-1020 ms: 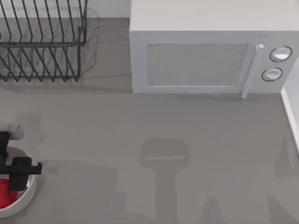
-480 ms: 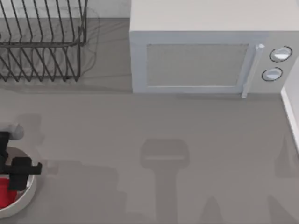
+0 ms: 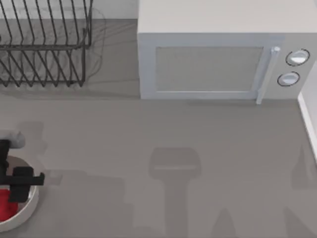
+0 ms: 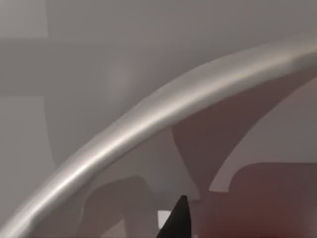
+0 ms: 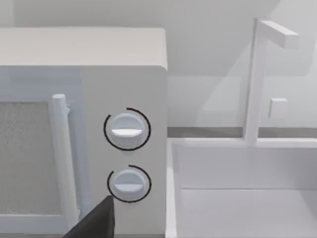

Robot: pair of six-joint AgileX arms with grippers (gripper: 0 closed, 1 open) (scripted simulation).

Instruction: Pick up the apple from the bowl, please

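At the table's near left corner, the left gripper (image 3: 12, 191) reaches down into the white bowl (image 3: 30, 208), poised over the red apple (image 3: 6, 207) lying inside; whether its fingers grasp the fruit cannot be told; its wrist view shows the bowl's thick rim (image 4: 148, 119) close up; the right arm faces the microwave (image 5: 84, 129), parked.

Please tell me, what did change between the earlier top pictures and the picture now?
Almost nothing. The left gripper stays low over the bowl at the table's left edge, above the apple; any shift is too slight to be sure of. The apple remains in the bowl. The microwave and dish rack did not move.
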